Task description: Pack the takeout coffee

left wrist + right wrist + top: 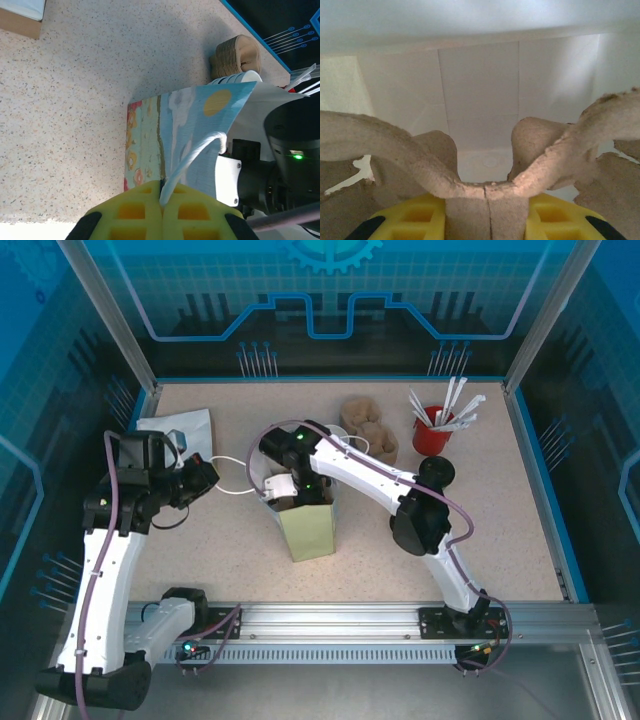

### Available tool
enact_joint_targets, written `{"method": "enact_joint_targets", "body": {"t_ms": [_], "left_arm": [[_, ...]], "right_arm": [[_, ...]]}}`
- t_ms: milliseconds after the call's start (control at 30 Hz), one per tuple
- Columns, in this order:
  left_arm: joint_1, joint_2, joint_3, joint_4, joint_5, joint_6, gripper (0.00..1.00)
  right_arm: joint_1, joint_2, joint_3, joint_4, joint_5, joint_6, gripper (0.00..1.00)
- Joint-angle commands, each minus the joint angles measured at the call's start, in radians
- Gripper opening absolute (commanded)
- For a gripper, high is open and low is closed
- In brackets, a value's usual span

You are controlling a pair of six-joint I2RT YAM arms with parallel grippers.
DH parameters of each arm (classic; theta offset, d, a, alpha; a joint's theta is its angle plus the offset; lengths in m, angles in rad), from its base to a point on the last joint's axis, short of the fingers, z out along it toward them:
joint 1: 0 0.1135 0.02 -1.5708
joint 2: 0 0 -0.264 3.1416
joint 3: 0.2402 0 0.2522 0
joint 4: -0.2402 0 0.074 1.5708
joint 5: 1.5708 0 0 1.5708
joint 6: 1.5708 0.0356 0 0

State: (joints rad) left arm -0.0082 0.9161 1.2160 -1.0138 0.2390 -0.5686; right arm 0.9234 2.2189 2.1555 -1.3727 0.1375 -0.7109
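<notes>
A patterned paper bag (308,528) stands upright mid-table, its mouth facing up. My left gripper (205,477) is shut on the bag's white cord handle (196,154), which runs out from between the yellow fingers (140,210), and pulls it leftward. My right gripper (288,490) reaches down into the bag's mouth. It is shut on the centre tab of a grey pulp cup carrier (487,212), against the bag's white inside (480,85). A round black lid (437,471) beside my right arm's elbow may be the takeout coffee; its cup body is hidden.
A red cup of white stirrers (435,430) stands at the back right, with brown pulp carriers (368,425) next to it. A pale flat bag (182,427) lies at the back left. The blue table rim (530,455) bounds the right side.
</notes>
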Motion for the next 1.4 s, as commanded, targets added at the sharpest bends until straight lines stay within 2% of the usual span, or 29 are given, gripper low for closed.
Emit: {"method": "enact_joint_targets", "body": {"t_ms": [0, 567, 867, 1067, 1367], "left_arm": [[0.01, -0.002, 0.044, -0.006, 0.019, 0.008, 0.0], [0.01, -0.001, 0.071, 0.008, 0.063, -0.018, 0.0], [0.01, -0.004, 0.098, 0.018, 0.087, -0.036, 0.0], [0.01, -0.003, 0.101, 0.017, 0.098, -0.04, 0.0], [0.01, -0.002, 0.102, 0.012, 0.117, -0.034, 0.0]], "right_arm": [[-0.006, 0.042, -0.024, -0.044, -0.004, -0.006, 0.3], [-0.009, 0.086, -0.081, 0.001, 0.034, -0.001, 0.31], [-0.012, 0.096, -0.12, 0.029, 0.106, -0.006, 0.32], [-0.014, 0.063, -0.095, 0.047, 0.042, 0.013, 0.36], [-0.016, 0.021, -0.011, 0.037, -0.058, 0.04, 0.51]]}}
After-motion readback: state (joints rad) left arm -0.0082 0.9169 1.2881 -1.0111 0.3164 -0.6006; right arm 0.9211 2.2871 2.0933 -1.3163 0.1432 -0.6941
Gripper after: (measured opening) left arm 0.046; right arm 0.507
